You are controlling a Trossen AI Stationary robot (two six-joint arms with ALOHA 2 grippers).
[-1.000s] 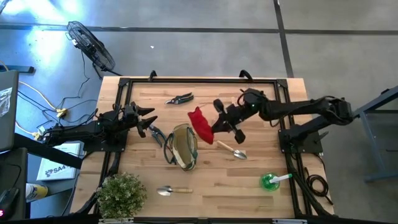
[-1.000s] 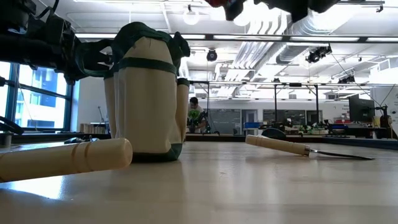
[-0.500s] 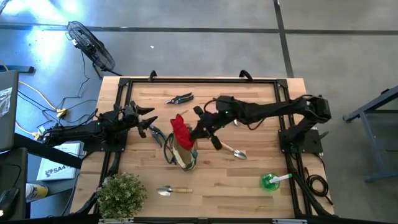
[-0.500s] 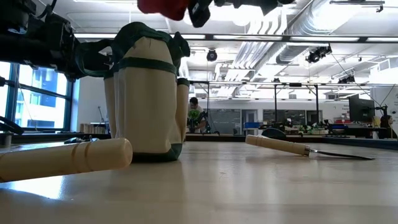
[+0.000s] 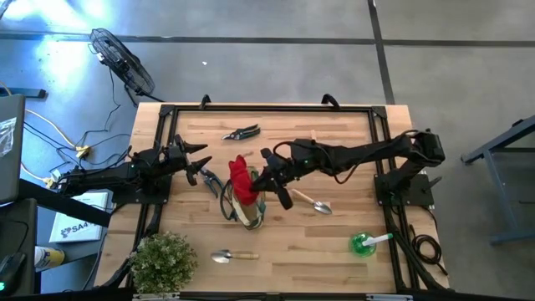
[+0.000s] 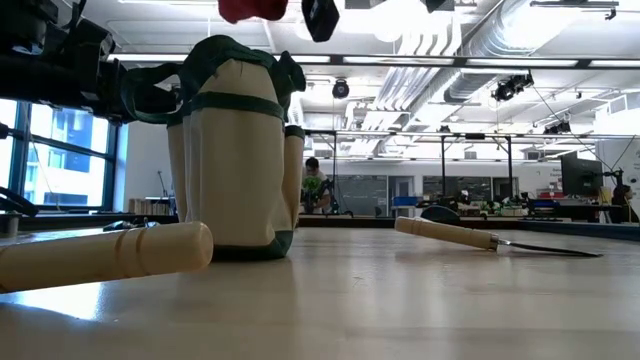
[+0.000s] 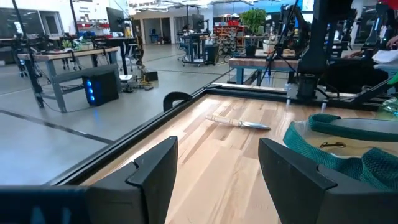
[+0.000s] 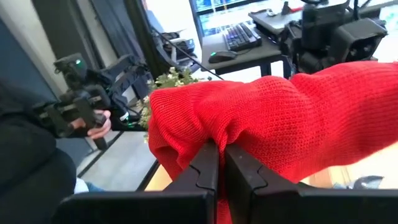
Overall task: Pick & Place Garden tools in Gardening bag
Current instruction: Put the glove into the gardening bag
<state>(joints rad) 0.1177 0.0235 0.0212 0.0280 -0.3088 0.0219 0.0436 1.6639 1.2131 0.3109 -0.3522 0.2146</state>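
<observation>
High view: one gardening bag (image 5: 243,201) mid-counter (image 5: 334,242); right gripper (image 5: 266,177) clenched on one red glove (image 5: 242,177) above bag; left gripper (image 5: 198,163) beside bag, jaws spread, empty. Two trowels (image 5: 311,201), two pruning shears (image 5: 242,132), one green-and-white piece (image 5: 365,243) on counter.
Low view: glove above bag.
Right wrist view: glove pinched.

A white box (image 5: 73,227) on the floor left of the tabletop reads "SA4". The rest is cut off. No other text is legible.

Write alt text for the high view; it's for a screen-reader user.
The right gripper holds a red glove over the open gardening bag. The left gripper waits beside the bag, fingers open. Pruning shears and two trowels lie on the table.
</observation>
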